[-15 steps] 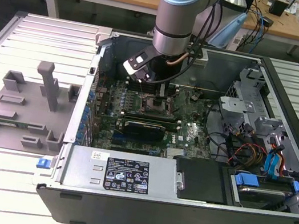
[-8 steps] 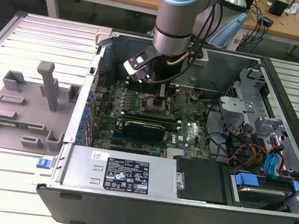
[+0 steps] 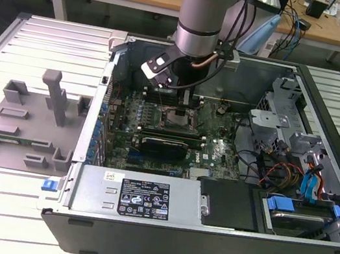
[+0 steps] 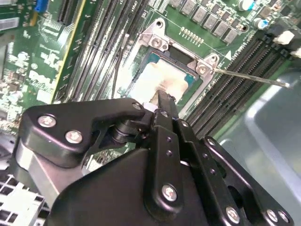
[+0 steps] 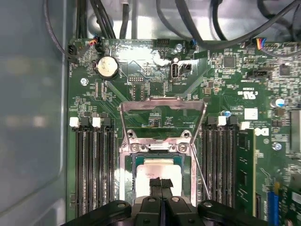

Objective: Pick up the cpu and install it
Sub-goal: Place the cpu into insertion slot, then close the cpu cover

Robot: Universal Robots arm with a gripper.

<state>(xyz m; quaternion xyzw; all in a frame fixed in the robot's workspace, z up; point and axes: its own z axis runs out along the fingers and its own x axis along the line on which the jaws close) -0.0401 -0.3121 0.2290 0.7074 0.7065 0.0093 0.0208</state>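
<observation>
While the arm reaches down into the open computer case [image 3: 142,211] on the desk [image 3: 8,223], the pincer [image 3: 184,100] hangs right over the socket near the middle of the motherboard [image 3: 218,152]. And look at both wrist views: the cpu [image 5: 157,168] [image 4: 157,80] lies flat inside the socket frame [image 5: 124,181], silver top facing up, squarely in its seat. The pincer [image 5: 161,184] [image 4: 163,101] is narrow, fingers pressed together with no gap, nothing gripped between them, the tips down at the cpu's near edge; whether they touch the metal, I cannot tell. In the first wrist view the load plate [image 5: 162,100] stands swung up on the far side, and the thin lever [image 5: 202,176] angles free beside the frame. Memory slots [image 5: 94,174] flank the socket on both sides. Out on the exterior view's left, the grey tray [image 3: 26,121] sits on the desk, close beside the case.
</observation>
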